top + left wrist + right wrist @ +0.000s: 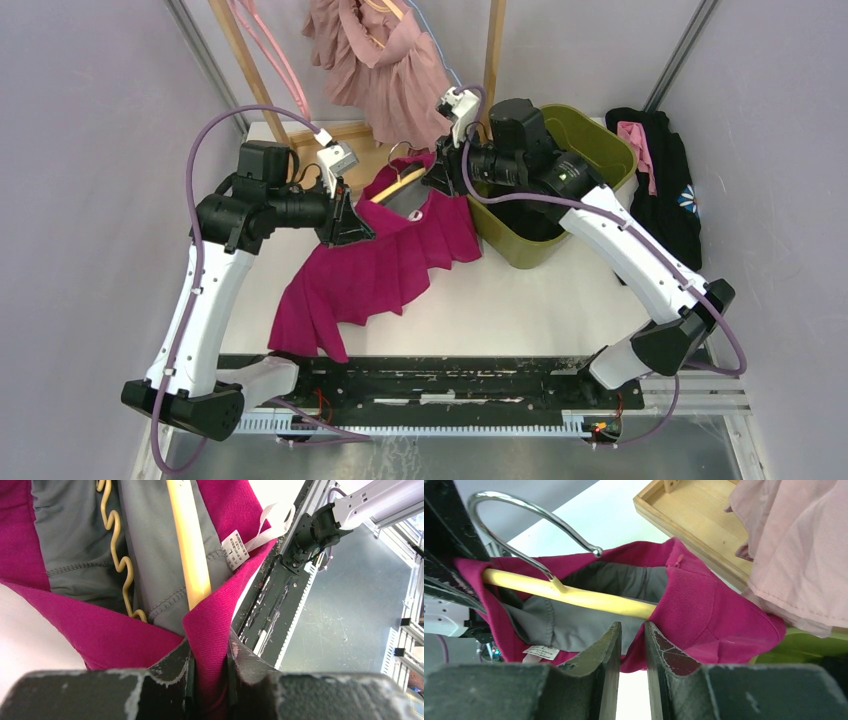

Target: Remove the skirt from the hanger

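A magenta skirt (pixel 380 270) with grey lining hangs on a yellow hanger (pixel 395 185) with a metal hook, held above the white table between my two arms. My left gripper (pixel 348 222) is shut on the left end of the waistband; in the left wrist view (pixel 210 650) a fold of skirt (pixel 100 635) is pinched between the jaws beside the hanger bar (pixel 190 545). My right gripper (pixel 440 170) is at the right end of the waistband. In the right wrist view (pixel 631 625) its jaws stand nearly closed, with skirt fabric (pixel 709 620) at the tips, just under the hanger's end (pixel 574 596).
A green bin (pixel 600 150) stands right of the skirt under the right arm. A pink garment (pixel 390 70) hangs from a wooden rack (pixel 495 60) at the back, above a wooden base (pixel 694 515). A black garment (pixel 670 190) lies at the far right.
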`<state>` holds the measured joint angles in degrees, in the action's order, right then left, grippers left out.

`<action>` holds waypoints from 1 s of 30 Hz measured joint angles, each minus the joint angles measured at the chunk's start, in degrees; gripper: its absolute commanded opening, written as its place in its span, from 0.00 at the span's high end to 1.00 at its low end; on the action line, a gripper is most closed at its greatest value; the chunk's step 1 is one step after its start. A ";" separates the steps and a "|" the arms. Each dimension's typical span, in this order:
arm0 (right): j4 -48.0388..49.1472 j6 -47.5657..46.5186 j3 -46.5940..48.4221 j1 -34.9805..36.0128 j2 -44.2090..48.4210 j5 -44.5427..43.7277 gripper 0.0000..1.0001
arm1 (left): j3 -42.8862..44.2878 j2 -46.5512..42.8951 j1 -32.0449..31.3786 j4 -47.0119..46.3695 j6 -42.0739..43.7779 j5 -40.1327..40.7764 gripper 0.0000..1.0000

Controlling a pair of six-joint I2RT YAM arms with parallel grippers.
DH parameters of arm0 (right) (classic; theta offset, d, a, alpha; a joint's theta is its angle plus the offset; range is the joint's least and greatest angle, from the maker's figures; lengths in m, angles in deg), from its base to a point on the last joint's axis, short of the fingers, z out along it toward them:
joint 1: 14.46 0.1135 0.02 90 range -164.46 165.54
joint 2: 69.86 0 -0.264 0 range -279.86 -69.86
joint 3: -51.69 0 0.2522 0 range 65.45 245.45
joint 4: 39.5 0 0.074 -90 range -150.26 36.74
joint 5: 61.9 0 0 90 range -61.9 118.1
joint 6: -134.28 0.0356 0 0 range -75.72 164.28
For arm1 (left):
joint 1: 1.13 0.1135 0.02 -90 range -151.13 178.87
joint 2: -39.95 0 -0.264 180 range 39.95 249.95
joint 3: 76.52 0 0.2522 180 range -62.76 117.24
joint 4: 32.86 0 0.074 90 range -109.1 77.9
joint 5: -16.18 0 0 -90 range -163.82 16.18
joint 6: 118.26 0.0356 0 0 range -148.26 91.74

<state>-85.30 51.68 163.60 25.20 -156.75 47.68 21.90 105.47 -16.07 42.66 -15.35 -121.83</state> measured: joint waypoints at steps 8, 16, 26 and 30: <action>-2.60 -2.23 0.09 0.37 -0.02 -5.68 0.98 | 0.00 0.00 -0.33 -0.17 0.00 0.00 0.97; -4.96 -2.32 3.02 1.16 -1.77 -5.22 0.99 | 0.00 0.00 -0.42 -0.96 -0.11 0.11 0.97; -8.20 -3.23 13.92 14.47 -2.95 -2.45 0.99 | -0.04 2.67 -0.59 -4.04 -1.51 0.17 0.97; -10.12 -4.92 14.47 20.11 -3.10 -4.13 0.70 | -0.57 3.91 -0.59 -5.31 -1.51 0.50 0.97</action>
<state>-95.41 46.76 178.07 45.31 -159.85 43.55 21.34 109.38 -16.66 37.34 -16.86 -121.32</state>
